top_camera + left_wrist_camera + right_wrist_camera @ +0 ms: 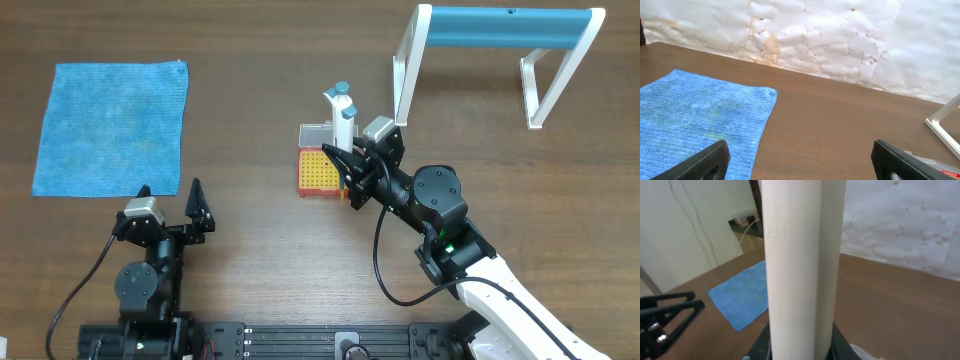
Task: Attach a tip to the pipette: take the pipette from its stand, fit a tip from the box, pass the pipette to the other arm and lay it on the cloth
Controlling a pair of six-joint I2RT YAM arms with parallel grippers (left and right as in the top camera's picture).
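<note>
- R gripper (345,160) clamped on the white plastic pipette w/ blue cap (343,115). Body upright btwn its fingers, so nose end faces down for tip pickup.
- Pipette is above/just beside the orange tip box w/ yellow tips (318,172), well apart from the white-framed, blue-topped stand (500,28). Reads as the tip-fit step; can't tell if a tip is on.
- L gripper (170,190) wide open, holds nothing, low near the blue square cloth (110,128). Prob. staged for handover.
- Cloth lies flat on the brown wooden table (250,270), L arm's side, so L does the laydown.
</note>
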